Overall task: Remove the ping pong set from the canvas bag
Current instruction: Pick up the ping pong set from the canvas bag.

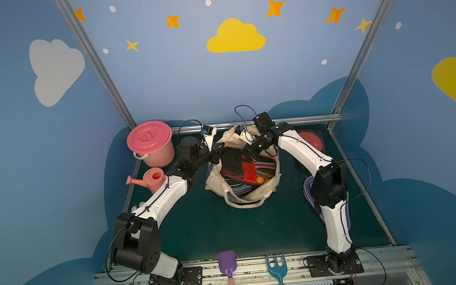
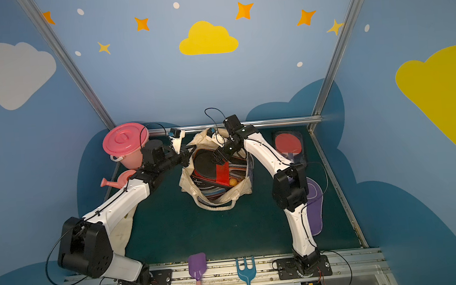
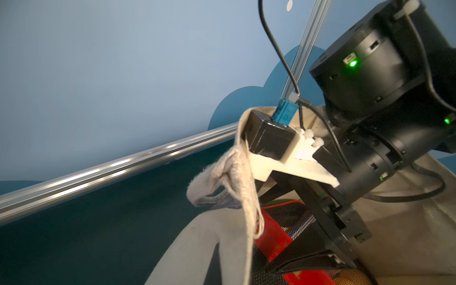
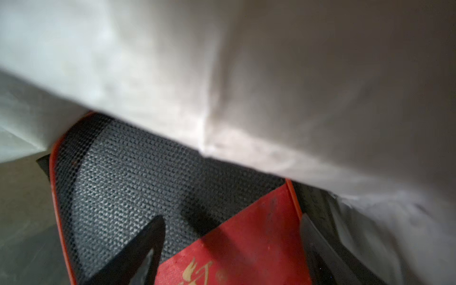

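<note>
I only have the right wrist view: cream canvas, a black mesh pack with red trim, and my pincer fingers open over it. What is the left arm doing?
Observer: The left pincer is shut at the canvas bag rim on its own side. It pinches the canvas.
Operator: Anything snagged on my side?
Observer: Yes. In the left wrist view, a cream strap handle hangs over the right wrist camera.
Operator: What lies outside the bag?
Observer: Two pieces lie on the table: a pack showing a red paddle by the far corner, and a purple case partly under the right arm.
</note>
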